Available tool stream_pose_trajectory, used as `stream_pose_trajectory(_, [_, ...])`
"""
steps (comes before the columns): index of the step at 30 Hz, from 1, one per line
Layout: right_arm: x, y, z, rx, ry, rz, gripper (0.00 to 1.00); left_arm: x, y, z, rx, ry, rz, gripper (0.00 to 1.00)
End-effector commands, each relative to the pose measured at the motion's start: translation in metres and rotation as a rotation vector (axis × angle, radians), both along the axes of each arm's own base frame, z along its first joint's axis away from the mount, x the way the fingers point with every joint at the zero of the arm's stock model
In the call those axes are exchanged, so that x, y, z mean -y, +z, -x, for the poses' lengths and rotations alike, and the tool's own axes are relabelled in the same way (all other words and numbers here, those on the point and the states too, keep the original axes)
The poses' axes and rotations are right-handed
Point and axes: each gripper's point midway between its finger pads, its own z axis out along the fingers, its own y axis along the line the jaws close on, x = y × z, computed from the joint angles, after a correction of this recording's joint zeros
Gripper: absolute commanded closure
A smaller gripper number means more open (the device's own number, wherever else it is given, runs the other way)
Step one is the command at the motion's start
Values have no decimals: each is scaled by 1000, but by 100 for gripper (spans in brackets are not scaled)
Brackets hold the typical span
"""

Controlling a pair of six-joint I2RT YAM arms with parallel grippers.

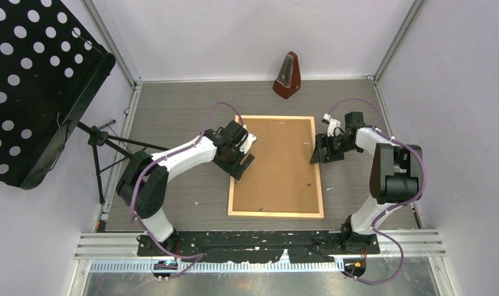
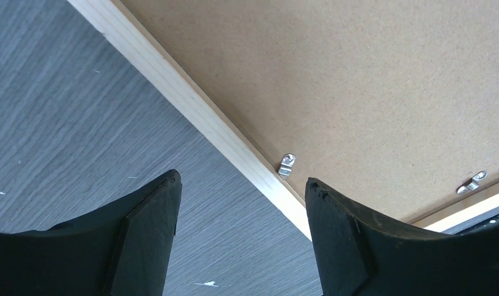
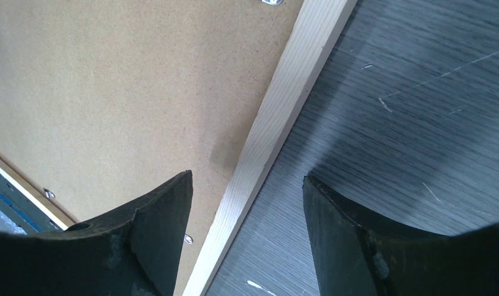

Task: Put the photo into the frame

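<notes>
The light-wood frame point(image 1: 276, 213) lies face down in the middle of the table, with the brown backing board point(image 1: 276, 166) seated in it. The photo is hidden. My left gripper point(image 1: 242, 165) is open and empty, straddling the frame's left rail point(image 2: 191, 105); a small metal clip point(image 2: 287, 164) shows just beyond. My right gripper point(image 1: 318, 154) is open and empty, straddling the frame's right rail point(image 3: 284, 117). The backing board also fills much of the left wrist view point(image 2: 358, 74) and the right wrist view point(image 3: 111, 92).
A brown metronome point(image 1: 287, 76) stands at the back of the table. A black perforated music stand point(image 1: 31, 80) on a tripod is at the far left. Grey walls close in the table at the back and both sides.
</notes>
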Motion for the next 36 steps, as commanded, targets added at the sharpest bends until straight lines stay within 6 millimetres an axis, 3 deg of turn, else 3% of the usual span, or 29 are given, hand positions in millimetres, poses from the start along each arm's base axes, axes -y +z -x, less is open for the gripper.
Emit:
stream_pose_trajectory(1, [9, 11, -1, 59, 17, 58, 28, 1, 12, -25, 32, 40, 49, 27])
stream_pose_trajectory(11, [18, 26, 9, 116, 70, 127, 28, 5, 13, -50, -16, 101, 108, 29])
stream_pose_trajectory(26, [13, 31, 17, 129, 83, 106, 28, 4, -11, -70, -115, 217, 107, 48])
stream_pose_trajectory(36, [13, 27, 17, 120, 77, 105, 28, 5, -26, -65, -183, 277, 121, 61])
